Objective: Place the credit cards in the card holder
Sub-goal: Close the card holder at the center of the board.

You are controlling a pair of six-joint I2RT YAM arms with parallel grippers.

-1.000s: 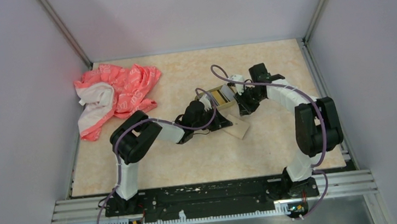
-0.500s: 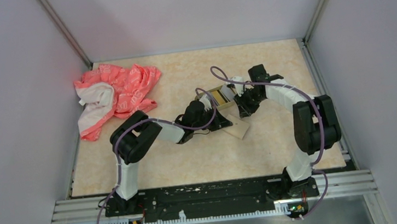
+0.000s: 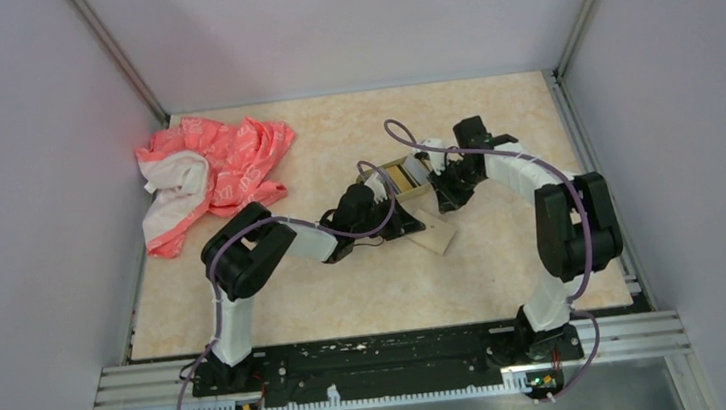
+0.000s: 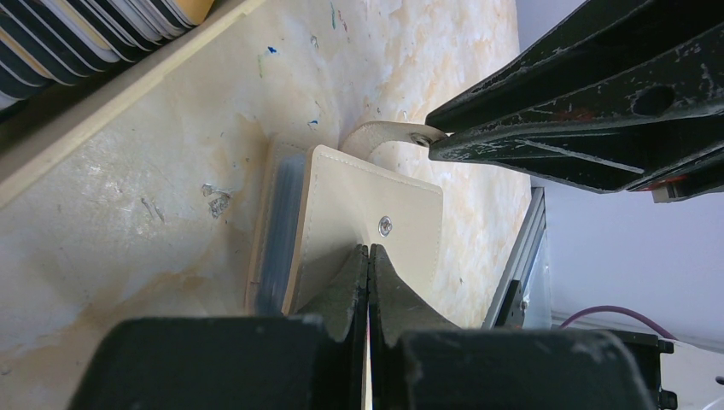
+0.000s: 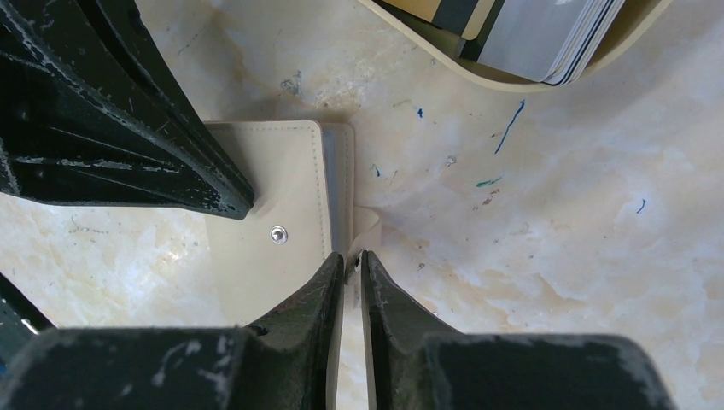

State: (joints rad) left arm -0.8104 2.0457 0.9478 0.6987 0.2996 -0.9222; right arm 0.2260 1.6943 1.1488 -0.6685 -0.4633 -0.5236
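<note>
Cream leather card holder (image 4: 359, 205), five o'clock from gold-rimmed tin (image 3: 398, 174): left gripper (image 4: 368, 256) clenched atop it, right gripper (image 5: 351, 258) pinching its tab (image 4: 376, 135); tugging may drag it loose.

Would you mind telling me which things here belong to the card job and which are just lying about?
Part of the job:
credit cards, standing in the olive-rimmed tin
cream snap wallet, clear bluish plastic sleeves inside, its strap pinched by the right gripper
left gripper, shut over the wallet

Just lying about:
pink cloth, crumpled off to the far left
</note>
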